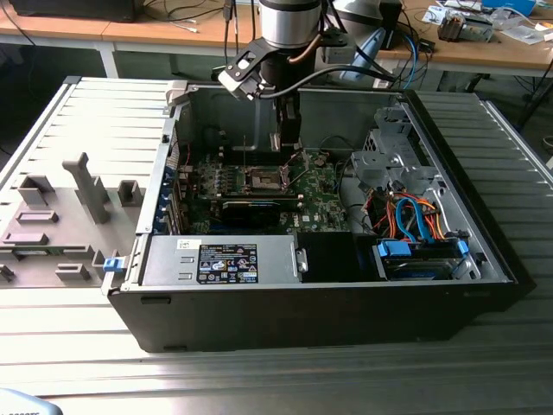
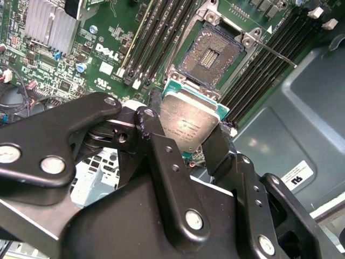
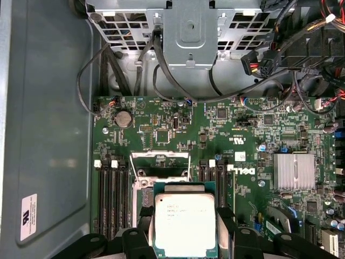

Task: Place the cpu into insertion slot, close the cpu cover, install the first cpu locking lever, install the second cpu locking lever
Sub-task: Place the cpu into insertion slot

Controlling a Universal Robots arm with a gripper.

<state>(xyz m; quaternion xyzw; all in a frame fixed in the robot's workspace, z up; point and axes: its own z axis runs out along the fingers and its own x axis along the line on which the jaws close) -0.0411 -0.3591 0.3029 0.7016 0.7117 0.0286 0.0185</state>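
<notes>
Here, in the exterior view: reaching down into the open computer case (image 1: 328, 307) with the gripper (image 1: 289, 149), hovering just above the insertion slot (image 1: 263, 179) on the green motherboard (image 1: 324, 199), to the exterior view's left of the drive cage (image 1: 389, 156).

Next, in the second wrist view: pinching the cpu (image 2: 188, 121) by two opposite edges between the black fingers (image 2: 161, 156), holding it clear of the board with the silver top showing. Keeping it apart from the insertion slot (image 2: 211, 53), which is lying bare and uncovered just beyond.

Then, in the first wrist view: carrying the cpu (image 3: 185, 224) close to the insertion slot (image 3: 160, 171), overlapping its near edge and not yet seated, with memory slots (image 3: 110, 194) running alongside.

Judging from all three: calling for squaring the chip's edges to the silvery socket rim and keeping it level. Also calling for lowering straight down with no sideways sliding across the contacts, and loosening the pinch only once it is lying flat. Probably risking bent contacts or a cocked chip otherwise.
</notes>
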